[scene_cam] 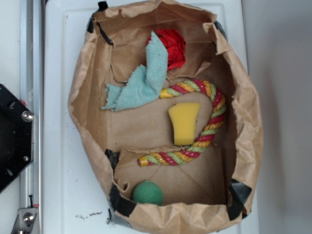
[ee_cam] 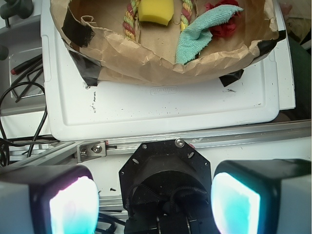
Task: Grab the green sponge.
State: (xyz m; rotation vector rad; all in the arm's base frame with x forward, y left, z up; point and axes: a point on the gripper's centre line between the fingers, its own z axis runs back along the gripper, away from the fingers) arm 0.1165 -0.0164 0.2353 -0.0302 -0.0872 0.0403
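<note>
White tray [scene_cam: 63, 161], paper bag [scene_cam: 243, 126], rope [scene_cam: 214, 119] curling around sponge [scene_cam: 184, 122]

The sponge [scene_cam: 184, 123] was plain yellow. The rope [scene_cam: 207, 131] was twisted in red, yellow and green strands. The cloth [scene_cam: 139, 83] was pale teal; the ball [scene_cam: 147, 193], dark green.

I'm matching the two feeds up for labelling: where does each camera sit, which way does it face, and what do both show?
Exterior: overhead, looking straight down into the paper bag on the white tray; only a black piece of the robot's base shows at the left edge.
Wrist: on the arm, high above the tray's edge, looking down on it and into the bag; the open claw fills the bottom, nothing between its fingers.
Both show the yellow sponge, rope toy, teal cloth and red rag.
</note>
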